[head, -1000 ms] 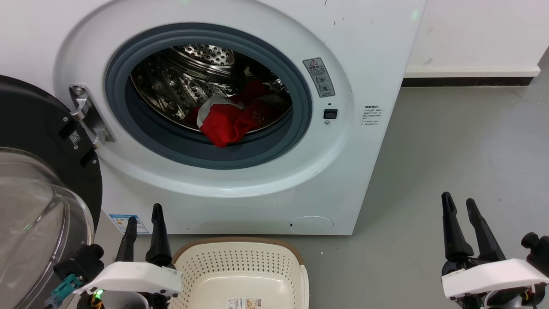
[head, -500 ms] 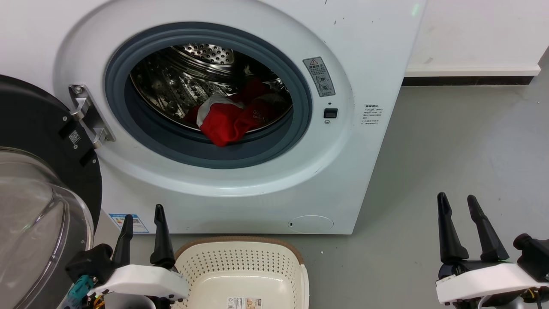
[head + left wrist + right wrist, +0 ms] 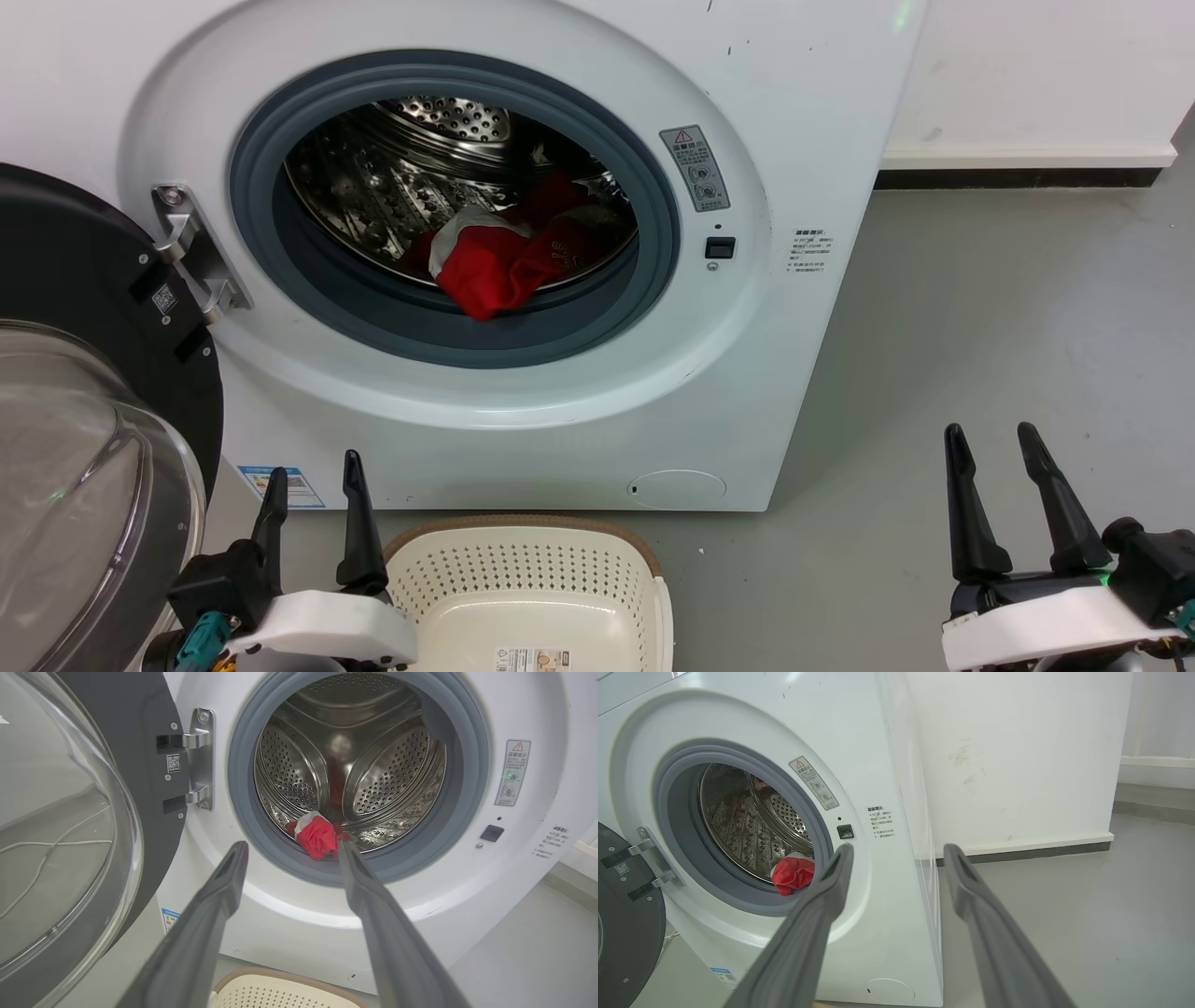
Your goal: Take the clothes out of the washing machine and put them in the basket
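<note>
Clothes (image 3: 495, 266) first: bunched red and white low at the front of the drum (image 3: 373, 177), one fold spilling onto the grey gasket (image 3: 252, 224), none in the basket (image 3: 523, 560) yet, so nothing of the task done by the look of it; then from the left: glass door (image 3: 84, 467) swung wide to the far left on its hinge (image 3: 191, 247), out of the way to leave the porthole free for a reach; left gripper (image 3: 315, 464) low beside that door, fingers (image 3: 359, 523) spread apart and holding nothing, aimed up towards the opening; in the left wrist view, clothes framed between its two fingers, likely lined up for the first grab; basket on the floor (image 3: 887, 560) just before the washing machine (image 3: 794, 112), right under the porthole, set there for a short drop after each pull; no garment in the part on show, just a label sticker (image 3: 532, 659) at the bottom; right gripper (image 3: 990, 429) well off to the right above grey floor, likewise spread and holding nothing, well apart from the machine front, probably in reserve for now; soft thin fabric, apt to catch on the gasket lip or trail behind, so worth pinching deep into the bunch
</note>
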### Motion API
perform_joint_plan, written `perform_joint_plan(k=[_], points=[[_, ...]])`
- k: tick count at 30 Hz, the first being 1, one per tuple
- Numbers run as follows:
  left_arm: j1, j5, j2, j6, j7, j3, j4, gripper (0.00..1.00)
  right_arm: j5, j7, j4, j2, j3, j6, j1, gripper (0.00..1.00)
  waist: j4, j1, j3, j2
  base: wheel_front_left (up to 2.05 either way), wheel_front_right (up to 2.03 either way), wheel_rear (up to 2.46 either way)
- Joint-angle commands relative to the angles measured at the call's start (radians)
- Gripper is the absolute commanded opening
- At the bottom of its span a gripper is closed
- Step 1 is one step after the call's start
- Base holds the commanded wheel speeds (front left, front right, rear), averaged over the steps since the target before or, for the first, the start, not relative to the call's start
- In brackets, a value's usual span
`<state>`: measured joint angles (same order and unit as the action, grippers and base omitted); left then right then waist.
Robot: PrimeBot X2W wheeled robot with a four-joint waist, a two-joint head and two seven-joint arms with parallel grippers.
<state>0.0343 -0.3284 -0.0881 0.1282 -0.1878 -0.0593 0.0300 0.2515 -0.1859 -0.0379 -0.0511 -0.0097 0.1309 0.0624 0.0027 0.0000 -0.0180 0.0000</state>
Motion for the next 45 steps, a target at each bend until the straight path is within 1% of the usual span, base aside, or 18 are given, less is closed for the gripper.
perform_joint_plan(k=[1,8,17,18,21,33,36,45], points=[[0.003,0.025,-0.006,0.006,-0.008,-0.002,-0.012,1.00,-0.027,-0.011,-0.017,0.001,0.001,0.000,0.003,1.00,0.000,0.0000,0.000,0.0000,0.00,0.00,0.00],[0.012,0.080,0.000,0.006,-0.023,-0.001,-0.016,1.00,-0.087,-0.026,-0.026,0.001,0.003,0.000,0.013,1.00,0.000,0.0000,-0.002,0.0000,0.00,0.00,0.00],[0.019,0.148,0.011,-0.006,-0.041,0.009,-0.014,1.00,-0.159,-0.045,-0.040,0.001,0.010,0.000,0.023,1.00,0.002,0.0000,-0.004,0.0000,0.00,0.00,0.00],[0.025,0.172,0.015,-0.009,-0.048,0.013,-0.014,1.00,-0.179,-0.049,-0.045,0.001,0.012,0.000,0.026,1.00,0.002,0.0000,-0.004,0.0000,0.00,0.00,0.00],[0.030,0.196,0.018,-0.011,-0.054,0.015,-0.015,1.00,-0.202,-0.056,-0.049,0.001,0.015,0.000,0.031,1.00,0.002,0.0000,-0.005,0.0000,0.00,0.00,0.00],[0.041,0.278,0.029,-0.025,-0.074,0.023,-0.011,1.00,-0.285,-0.077,-0.059,0.002,0.014,0.000,0.044,1.00,-0.002,0.0000,-0.009,0.0000,0.00,0.00,0.00],[0.042,0.292,0.031,-0.029,-0.080,0.027,-0.012,1.00,-0.297,-0.081,-0.059,0.002,0.012,0.000,0.045,1.00,-0.003,0.0000,-0.009,0.0000,0.00,0.00,0.00],[0.047,0.281,0.036,-0.043,-0.079,0.040,0.001,1.00,-0.273,-0.080,-0.035,0.002,0.004,0.000,0.049,1.00,-0.003,0.0000,-0.006,0.0000,0.00,0.00,0.00]])
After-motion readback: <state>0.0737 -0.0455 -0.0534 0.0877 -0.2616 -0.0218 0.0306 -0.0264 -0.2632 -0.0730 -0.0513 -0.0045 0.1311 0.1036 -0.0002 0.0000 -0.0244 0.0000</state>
